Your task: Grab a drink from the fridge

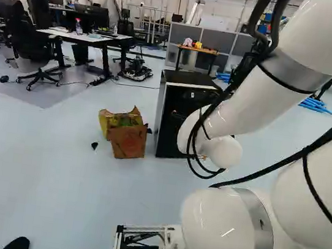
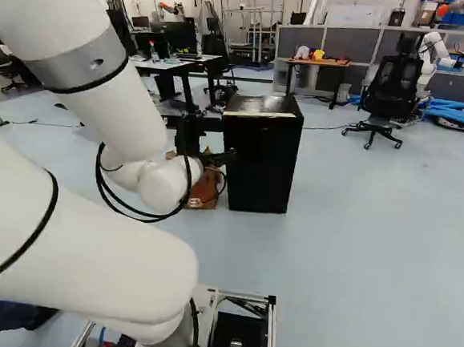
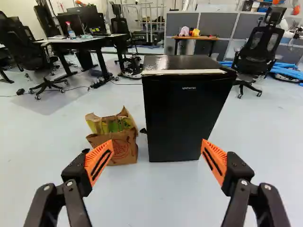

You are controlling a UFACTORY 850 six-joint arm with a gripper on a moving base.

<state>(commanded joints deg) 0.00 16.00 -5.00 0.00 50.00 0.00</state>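
Observation:
My gripper point(image 2: 219, 157) shows partly in the right base view, in front of the black fridge point(image 2: 259, 159) and the bag. In the wrist view the gripper point(image 3: 155, 158) stands wide open, its orange pads far apart with nothing between them. Ahead of it the fridge point(image 3: 184, 113) stands upright on the floor, its door closed, some distance beyond the fingertips. The left base view shows the fridge point(image 1: 181, 123) partly behind my arm. Any drink inside is hidden by the door.
An open brown paper bag point(image 3: 118, 144) stands on the floor close beside the fridge. Farther back are desks point(image 3: 87, 42), office chairs point(image 3: 258, 52), a small wooden table point(image 3: 195, 38), grey partitions point(image 3: 215, 27) and blue tubes point(image 3: 286, 72). Another robot point(image 2: 435, 49) stands at the back.

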